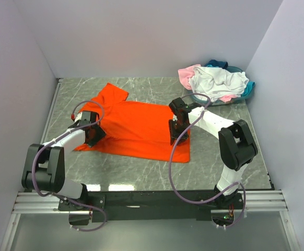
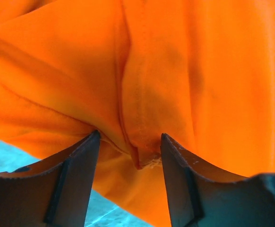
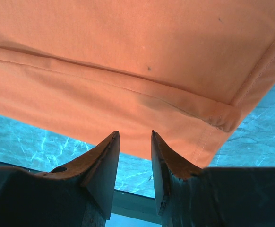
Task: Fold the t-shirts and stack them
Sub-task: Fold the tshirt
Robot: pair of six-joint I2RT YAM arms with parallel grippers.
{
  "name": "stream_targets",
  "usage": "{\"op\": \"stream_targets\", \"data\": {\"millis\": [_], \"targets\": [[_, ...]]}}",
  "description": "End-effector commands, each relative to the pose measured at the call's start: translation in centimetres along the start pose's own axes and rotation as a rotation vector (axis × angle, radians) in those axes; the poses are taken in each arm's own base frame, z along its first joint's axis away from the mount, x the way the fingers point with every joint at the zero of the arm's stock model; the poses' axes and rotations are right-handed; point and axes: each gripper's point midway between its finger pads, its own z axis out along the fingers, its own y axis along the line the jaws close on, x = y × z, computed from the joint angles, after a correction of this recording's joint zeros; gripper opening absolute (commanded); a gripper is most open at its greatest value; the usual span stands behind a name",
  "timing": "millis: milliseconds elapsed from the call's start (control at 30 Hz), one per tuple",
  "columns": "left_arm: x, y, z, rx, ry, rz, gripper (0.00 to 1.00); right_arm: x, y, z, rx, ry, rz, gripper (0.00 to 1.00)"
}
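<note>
The bright orange t-shirt (image 1: 136,125) lies spread flat on the grey marble table (image 1: 141,175), with one sleeve toward the back left. My left gripper (image 1: 93,135) is at the shirt's left edge. In the left wrist view it (image 2: 130,135) is open, its jaws on either side of a raised seam fold of orange cloth (image 2: 137,94). My right gripper (image 1: 176,133) is over the shirt's right part. In the right wrist view it (image 3: 135,133) is narrowly open and empty, just short of the doubled hem (image 3: 128,90). The white, pale pink and teal shirts (image 1: 217,81) lie heaped at the back right.
White walls close in the table on the left, back and right. The heap of shirts sits in the back right corner by the wall. The bare marble top (image 3: 43,142) shows below the shirt's hem. Both arms' cables loop near their bases.
</note>
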Motion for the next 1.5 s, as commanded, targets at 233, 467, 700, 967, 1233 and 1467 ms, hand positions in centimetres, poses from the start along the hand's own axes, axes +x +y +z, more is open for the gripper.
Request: {"op": "stream_targets", "data": {"millis": [233, 467, 700, 967, 1233, 1467], "targets": [[-0.4, -3.3, -0.7, 0.09, 0.0, 0.027, 0.54, 0.1, 0.1, -0.2, 0.001, -0.001, 0.003, 0.41], [-1.0, -3.2, -2.7, 0.077, -0.007, 0.032, 0.59, 0.2, 0.1, -0.2, 0.001, 0.004, 0.001, 0.4], [-2.6, -4.4, -3.7, 0.113, -0.051, 0.037, 0.57, 0.1, 0.2, 0.0, -0.005, 0.01, -0.001, 0.41], [-1.3, -4.6, -2.6, 0.104, -0.003, 0.038, 0.55, 0.2, 0.2, 0.0, -0.001, 0.009, -0.002, 0.4], [-0.9, -4.1, -2.2, 0.092, 0.001, 0.04, 0.54, 0.3, 0.2, 0.1, -0.004, 0.013, 0.0, 0.41], [-0.1, -4.2, -1.7, 0.087, 0.021, 0.043, 0.48, 0.1, 0.3, 0.2, -0.005, 0.014, 0.003, 0.41]]}}
